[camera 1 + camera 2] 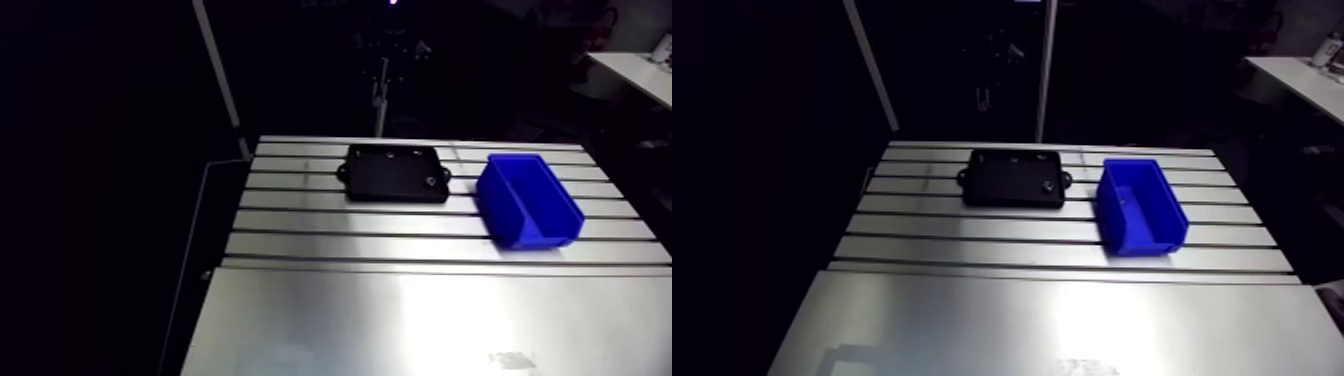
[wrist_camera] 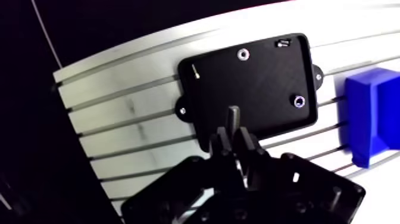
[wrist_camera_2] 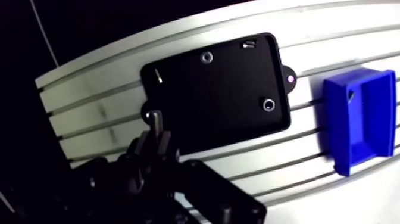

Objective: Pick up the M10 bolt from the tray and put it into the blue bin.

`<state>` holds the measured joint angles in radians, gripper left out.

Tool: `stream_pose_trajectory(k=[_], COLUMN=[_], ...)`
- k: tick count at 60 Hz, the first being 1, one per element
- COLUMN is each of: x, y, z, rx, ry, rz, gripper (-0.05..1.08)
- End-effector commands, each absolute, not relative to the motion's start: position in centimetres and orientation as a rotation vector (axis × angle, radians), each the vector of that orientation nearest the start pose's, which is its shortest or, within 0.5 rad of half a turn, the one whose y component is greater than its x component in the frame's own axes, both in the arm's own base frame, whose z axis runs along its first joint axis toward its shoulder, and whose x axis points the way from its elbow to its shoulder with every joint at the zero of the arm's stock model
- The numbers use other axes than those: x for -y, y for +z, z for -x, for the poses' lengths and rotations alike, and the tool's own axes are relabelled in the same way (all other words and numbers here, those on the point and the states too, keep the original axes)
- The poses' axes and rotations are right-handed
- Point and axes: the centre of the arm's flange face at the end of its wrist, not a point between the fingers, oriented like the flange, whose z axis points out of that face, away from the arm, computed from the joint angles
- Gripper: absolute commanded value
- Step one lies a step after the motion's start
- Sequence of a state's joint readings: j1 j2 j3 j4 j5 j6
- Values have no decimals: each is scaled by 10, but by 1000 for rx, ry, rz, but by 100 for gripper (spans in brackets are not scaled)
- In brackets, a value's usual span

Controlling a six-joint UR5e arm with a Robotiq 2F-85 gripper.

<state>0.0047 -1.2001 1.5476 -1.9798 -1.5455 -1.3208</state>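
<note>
A black tray [image 2: 256,89] lies on the slotted table, and the blue bin [image 2: 372,113] stands just beside it, with a strip of table between them. Several small metal parts rest in the tray: a thin pin [image 2: 195,70], a ring-shaped piece [image 2: 243,54], another round piece [image 2: 299,101] near the bin side, and a small silvery part [image 2: 283,42] in a corner. I cannot tell which is the M10 bolt. My gripper [image 2: 233,116] hovers high above the tray's near edge, fingertips closed, with a grey metal piece sticking out between them. In the arm view a small part lies in the bin [image 1: 527,198].
The tray [image 1: 396,172] and bin sit at the far end of the slotted table [image 1: 300,215]. A smooth metal plate [image 1: 420,320] covers the near part. The table's left edge drops into darkness. A thin pole [image 1: 380,100] rises behind the tray.
</note>
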Motion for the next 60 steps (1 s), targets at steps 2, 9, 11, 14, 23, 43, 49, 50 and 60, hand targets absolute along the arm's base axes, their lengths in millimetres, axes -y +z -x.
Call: stream_pose_trajectory(k=[2, 9, 11, 14, 23, 43, 49, 50, 60], x=[129, 99, 92, 89, 63, -31, -50, -56, -101], y=[375, 390, 395, 397, 406, 413, 409, 407, 401], z=[616, 613, 611, 608, 605, 594, 590, 587, 571], rx=[-3188, -3165, -3152, -3127, -3035, -2852, -2762, -2723, -2572], ry=[-29, 13, 23, 30, 18, -4, -21, -21, -62], rz=[38, 174, 241, 336, 658, 1236, 1407, 1472, 1717], gripper=[100, 100, 100, 100, 103, 107, 107, 107, 106])
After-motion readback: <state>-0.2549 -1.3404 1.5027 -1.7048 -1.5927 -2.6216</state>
